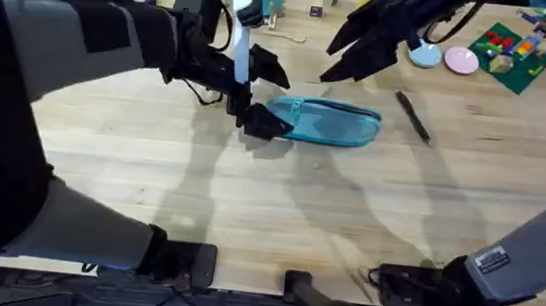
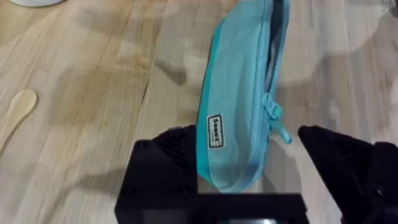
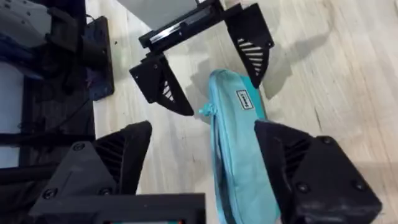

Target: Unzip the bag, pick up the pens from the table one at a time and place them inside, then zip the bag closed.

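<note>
Left jaws [image 2: 249,177]: spread wide, straddling the near end of the bag [image 2: 245,93], one finger to each side of it; whether a pad touches the fabric I cannot tell. Nothing clamped.

Right jaws [image 3: 205,165]: also apart, hanging over the bag's other end, holding nothing.

Bag: light blue pouch, lying flat mid-counter, long axis running between my two jaws. The zipper pull [image 2: 277,121] sits at the left-jaw end; the seam beyond it looks parted, a dark gap along the top — so I judge the unzipping done or nearly done, though how wide it gapes is unclear.

Pens: one dark pen [image 1: 413,117] lies on the counter [image 1: 248,201] just beside the bag's right end, apart from it. Whether any pen is already inside, I cannot tell.

Outstanding, by my judgement: that pen to load, then the zip to close.

Writing: a small white label [image 2: 214,130] with dark letters on the bag's side — too small to read with confidence.

Sundries: pale wooden spoon [image 2: 17,112]; pale round dishes [image 1: 443,57] at the far edge.
</note>
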Motion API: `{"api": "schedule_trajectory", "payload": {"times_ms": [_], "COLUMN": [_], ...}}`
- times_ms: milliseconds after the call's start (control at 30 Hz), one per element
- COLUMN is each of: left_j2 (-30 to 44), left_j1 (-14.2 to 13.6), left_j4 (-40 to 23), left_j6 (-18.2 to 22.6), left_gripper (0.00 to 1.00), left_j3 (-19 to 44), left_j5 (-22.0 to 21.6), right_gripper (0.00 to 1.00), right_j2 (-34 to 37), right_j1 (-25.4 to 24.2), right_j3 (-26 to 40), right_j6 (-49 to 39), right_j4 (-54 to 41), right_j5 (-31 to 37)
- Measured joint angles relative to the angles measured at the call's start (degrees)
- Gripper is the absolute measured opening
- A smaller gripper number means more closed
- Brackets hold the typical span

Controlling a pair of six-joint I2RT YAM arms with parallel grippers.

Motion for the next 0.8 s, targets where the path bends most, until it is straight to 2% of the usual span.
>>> {"api": "schedule_trajectory", "payload": {"times_ms": [467, 600, 800], "left_j2": [0.0, -2.2, -13.7], "left_j1": [0.0, 0.0, 0.0], "left_j4": [0.0, -0.3, -1.4], "left_j6": [-0.5, -3.3, -10.0], "left_gripper": [0.994, 0.993, 0.992], "left_j3": [0.0, 0.0, 0.2], "left_j5": [0.1, -0.7, -3.1], "right_gripper": [0.996, 0.997, 0.997], "right_j2": [0.0, 0.0, 0.0], "right_j1": [0.0, 0.0, 0.0], "right_j3": [0.1, 2.7, 12.7], "right_j6": [2.0, 5.7, 8.8], "right_j4": [1.3, -0.9, -8.1], "right_j5": [1.0, 4.0, 8.5]}}
